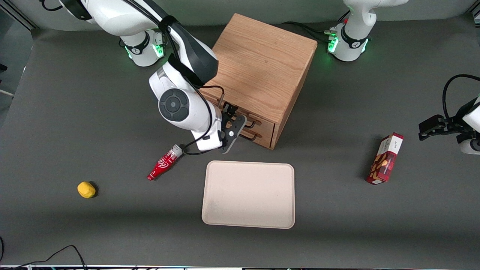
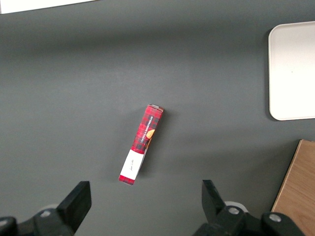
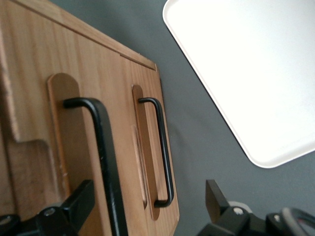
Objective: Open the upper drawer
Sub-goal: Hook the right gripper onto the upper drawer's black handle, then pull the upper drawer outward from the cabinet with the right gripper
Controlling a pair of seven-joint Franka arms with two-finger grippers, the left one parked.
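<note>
— What's in the front view?

— The wooden cabinet point(image 1: 258, 71) sits on the dark table point(image 1: 75, 112), its two drawer fronts turned toward the cream tray point(image 1: 248, 194). The gripper point(image 1: 240, 125) is right at those fronts, at the black handles. The upper drawer point(image 1: 262, 120) looks closed, flush with the lower drawer point(image 1: 262, 135).

— Anything else lying about?

— A red bottle point(image 1: 164, 163) on its side near the tray, a yellow lump point(image 1: 86, 189) farther toward the working arm's end, and a red box point(image 1: 385, 159) toward the parked arm's end.

— And the parked arm's wrist camera?

— The same red box point(image 2: 141, 145) on the table, a corner of the tray point(image 2: 293, 69), an edge of the cabinet point(image 2: 298, 191).

— The working wrist?

— Here the fingers point(image 3: 81, 201) are spread apart, with the upper drawer's handle point(image 3: 101, 152) running between them. I can't tell if either one touches it. The lower drawer's handle point(image 3: 165, 152) is just beside it, and the tray point(image 3: 251, 69) is close by.
</note>
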